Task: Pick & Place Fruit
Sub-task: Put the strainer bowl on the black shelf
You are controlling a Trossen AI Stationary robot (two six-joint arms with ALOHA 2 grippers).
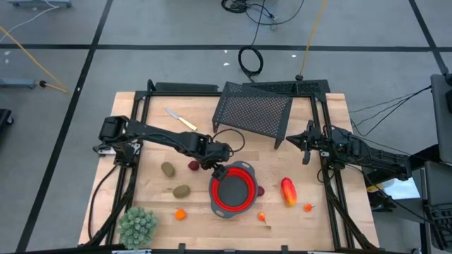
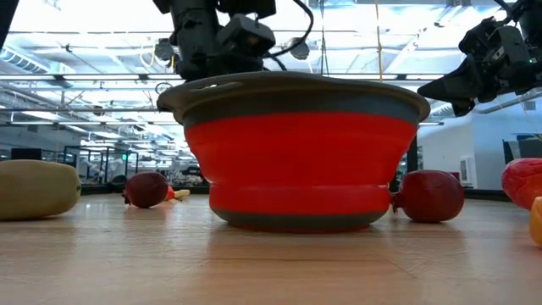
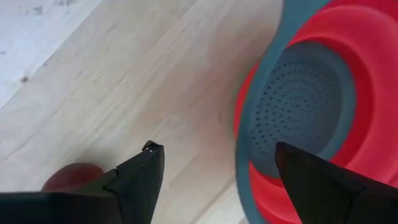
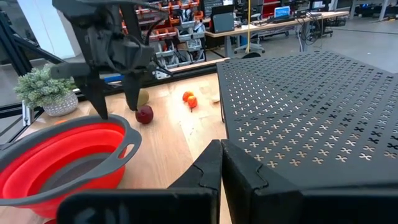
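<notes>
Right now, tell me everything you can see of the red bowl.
The red bowl is a round collapsible colander: red soft-looking walls, grey rim with a small handle tab, grey perforated bottom. It stands upright on the wooden table, near the front middle, and looks empty. A dark red fruit lies against its right side. The left hand hovers open over its rim, touching nothing.

high: overhead, straight down, whole table (image 1: 155,204) | low: table level, tight against red bowl (image 2: 301,157), facing the room | left wrist: close above bowl rim, probably looking down | right wrist: far right, faces bowl; all four share it
</notes>
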